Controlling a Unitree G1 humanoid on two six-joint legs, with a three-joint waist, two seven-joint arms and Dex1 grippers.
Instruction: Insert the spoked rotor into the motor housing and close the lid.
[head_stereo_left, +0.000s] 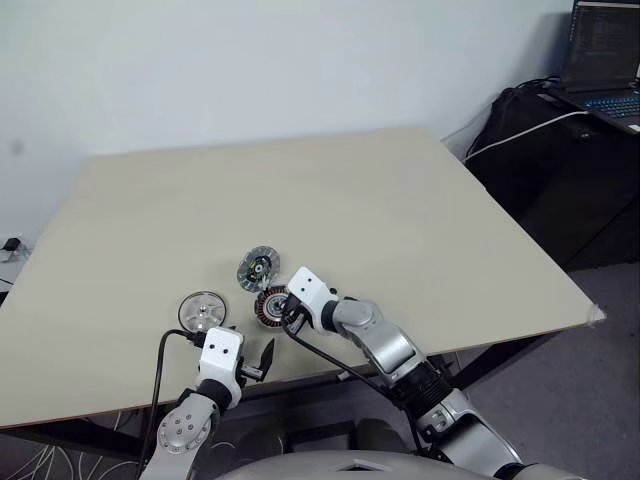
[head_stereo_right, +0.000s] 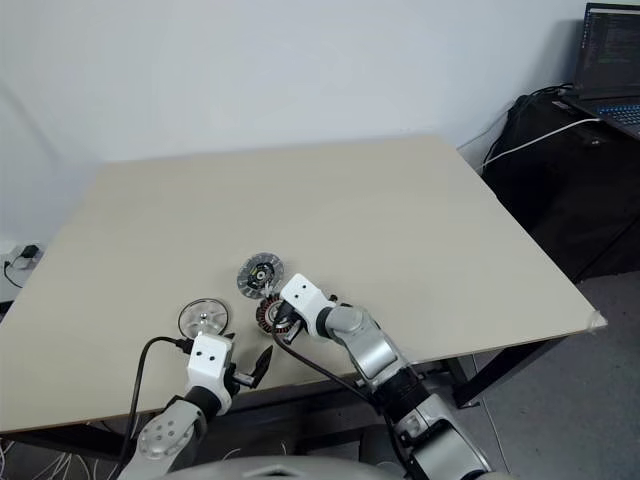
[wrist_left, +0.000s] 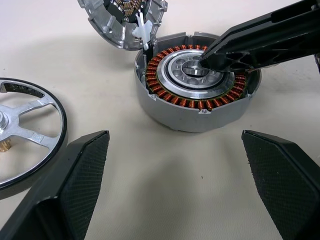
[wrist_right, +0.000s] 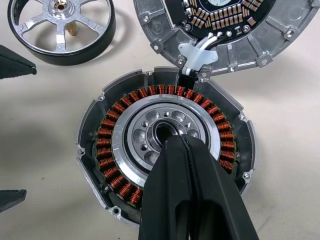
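From the head camera, you had the motor housing (head_stereo_left: 271, 305) near the front edge of the table (head_stereo_left: 400, 200). The lid (head_stereo_left: 259, 268) lay just behind it and the spoked rotor (head_stereo_left: 202, 310) just to its left. Your right gripper (head_stereo_left: 286, 318) was over the housing; your left gripper (head_stereo_left: 250, 350) hung at the table edge in front of the rotor.

In the left wrist view, your left gripper (wrist_left: 174, 137) had its fingers (wrist_left: 82, 170) wide apart with nothing between them. It pointed at the housing (wrist_left: 195, 107), and the rotor (wrist_left: 30, 142) was to one side.

In the right wrist view, your right gripper (wrist_right: 175, 142) was pressed together. Its tip was at the centre hole of the housing (wrist_right: 107, 140). It clamped nothing. The lid (wrist_right: 235, 47) lay open, inner face up, joined to the housing by white wires (wrist_right: 212, 37). The rotor (wrist_right: 60, 25) lay apart from both.
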